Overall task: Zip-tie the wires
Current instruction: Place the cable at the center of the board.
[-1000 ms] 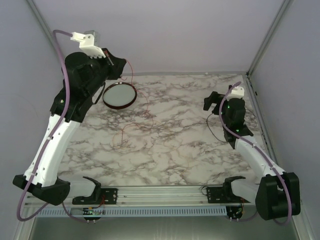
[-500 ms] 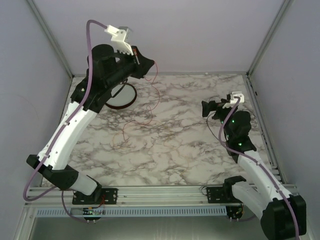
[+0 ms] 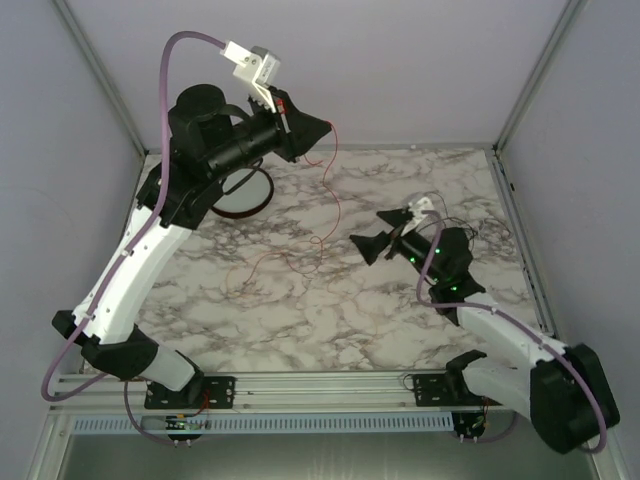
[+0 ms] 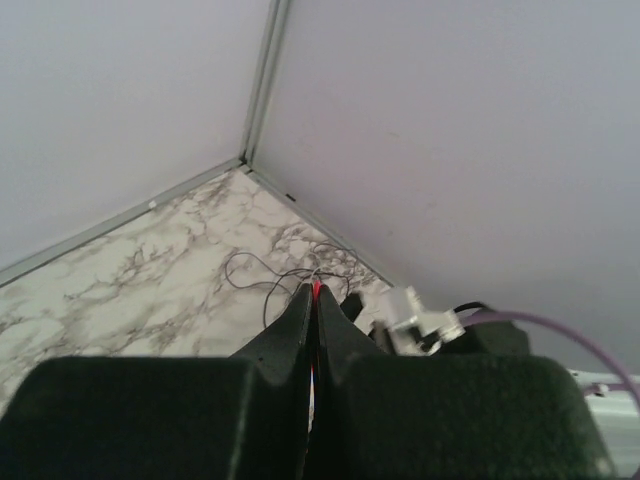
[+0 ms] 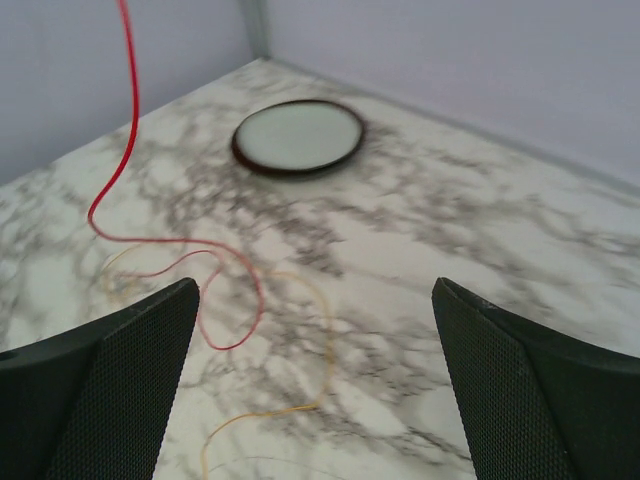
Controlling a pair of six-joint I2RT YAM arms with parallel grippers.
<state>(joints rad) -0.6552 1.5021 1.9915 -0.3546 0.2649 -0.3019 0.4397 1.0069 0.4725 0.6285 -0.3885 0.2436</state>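
Note:
The wires lie in two lots. A thin red wire [image 3: 331, 185] hangs from my left gripper [image 3: 325, 127], raised high over the back of the table, and trails onto the marble toward the left. In the left wrist view that gripper [image 4: 316, 289] is shut, with red showing at its tips. A red wire [image 5: 125, 150] and a yellow wire [image 5: 322, 350] curl on the table in front of my right gripper [image 5: 315, 290], which stands open and empty. From above, the right gripper [image 3: 378, 232] is held well above the table near its middle, right of the hanging wire. Black wires [image 3: 472, 226] lie at the right rear.
A round dark-rimmed dish [image 3: 247, 200] sits at the back left, partly behind the left arm, and shows whole as the dish [image 5: 298, 137] ahead of the right gripper. Grey walls close the table on three sides. A lilac cable [image 3: 170, 60] loops over the left arm.
The left arm has risen and swung right, drawing the hanging red wire along. The right arm has reached left toward the table's middle with its jaws wide.

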